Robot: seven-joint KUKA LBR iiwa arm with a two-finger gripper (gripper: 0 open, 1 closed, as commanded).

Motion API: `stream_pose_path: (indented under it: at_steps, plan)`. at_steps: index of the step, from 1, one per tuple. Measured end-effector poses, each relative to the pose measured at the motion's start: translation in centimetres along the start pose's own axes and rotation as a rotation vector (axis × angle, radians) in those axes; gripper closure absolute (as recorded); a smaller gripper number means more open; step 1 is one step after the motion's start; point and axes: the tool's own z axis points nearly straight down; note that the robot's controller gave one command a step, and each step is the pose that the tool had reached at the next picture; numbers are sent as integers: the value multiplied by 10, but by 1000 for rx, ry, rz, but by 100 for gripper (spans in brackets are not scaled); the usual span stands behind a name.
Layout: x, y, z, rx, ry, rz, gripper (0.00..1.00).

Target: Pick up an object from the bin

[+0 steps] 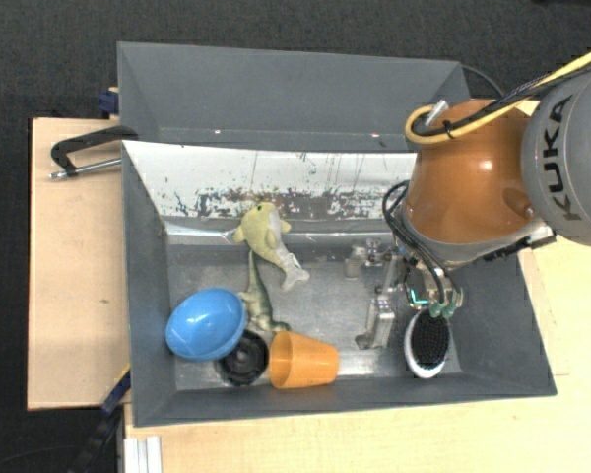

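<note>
Dark carpet around grey metal bin (144, 264). Along near wall, left to right: blue plastic egg-shaped shell (206, 324); black round disc (243, 360); orange plastic cup (302, 360), on its side; white oval brush with black bristles (428, 346), right corner. Pincer (428, 301) hangs at brush's far end; grip state cannot be told. Farther back: yellow-green dolphin toy (263, 236), darker green dinosaur toy just in front of it.

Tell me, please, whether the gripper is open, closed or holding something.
Gripper: cannot be told; it hangs beside the black brush.

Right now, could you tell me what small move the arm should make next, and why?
Probably a short shift toward the black hairbrush in the lower-right corner of the bin: the gripper hangs over bare floor right beside it.
</note>
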Motion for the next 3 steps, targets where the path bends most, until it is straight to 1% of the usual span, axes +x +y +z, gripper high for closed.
stream_pose_path:
  at_steps: [1, 2, 3]
  plan:
    - [-1, -62, 85, 2, -3, -432, 0]
    - [-20, -130, 115, 4, -11, -500, 0]
    - [-110, -152, 70, 5, -14, -750, 0]
